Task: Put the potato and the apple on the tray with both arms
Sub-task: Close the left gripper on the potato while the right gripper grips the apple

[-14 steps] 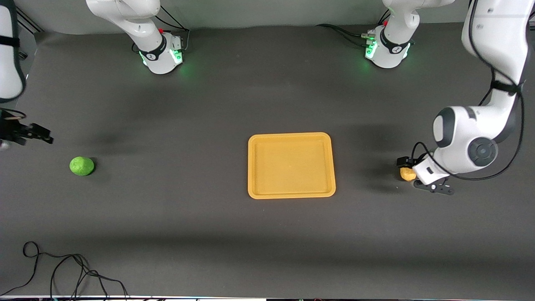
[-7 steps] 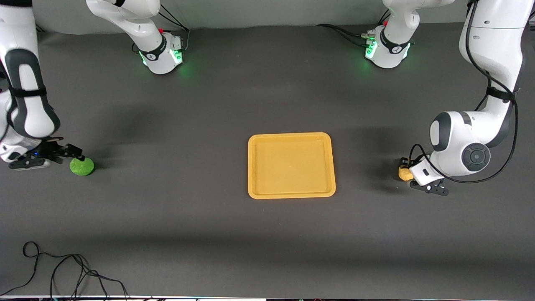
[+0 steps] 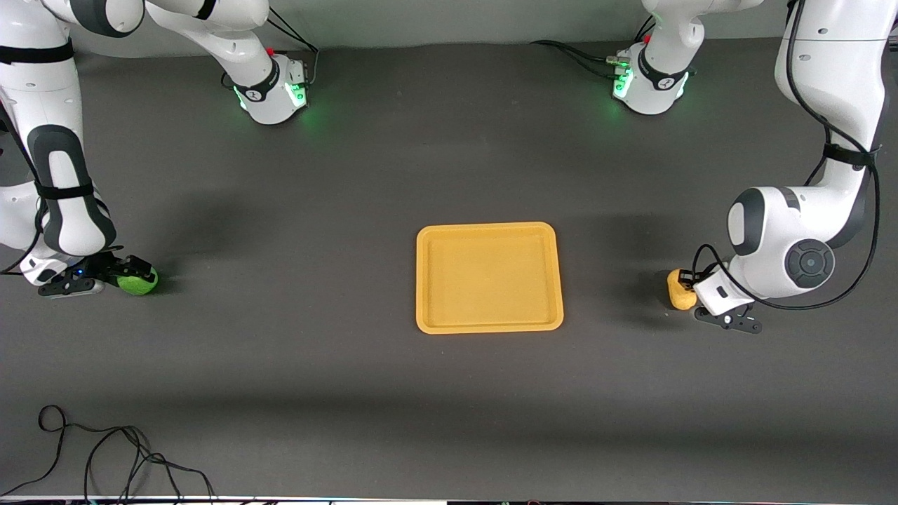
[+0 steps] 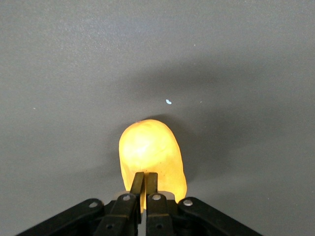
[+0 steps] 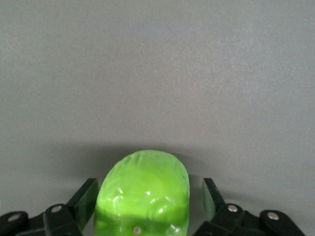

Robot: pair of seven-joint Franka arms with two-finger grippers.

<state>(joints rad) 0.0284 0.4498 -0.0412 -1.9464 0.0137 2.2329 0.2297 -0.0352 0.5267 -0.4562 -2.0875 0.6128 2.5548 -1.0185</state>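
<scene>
Left tool (image 4: 143,183) has its fingers pinched nearly together at the potato (image 4: 150,147); whether it truly grips, I cannot tell. Right tool (image 5: 149,194) straddles the apple (image 3: 138,283), released. In the front view, the potato sits at the tray's (image 3: 489,327) 3 o'clock and the apple at 9, both on the table (image 3: 449,407). Nothing is on the tray yet, so both carries remain.

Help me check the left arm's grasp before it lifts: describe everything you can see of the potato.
The potato is a small oval yellow-tan lump, smooth and faintly glossy, apparently plastic. It sits at the left arm's end of the table, well apart from the tray. The left gripper is at one end of it, fingers drawn almost together against the skin. It still rests on the table, not lifted.
</scene>
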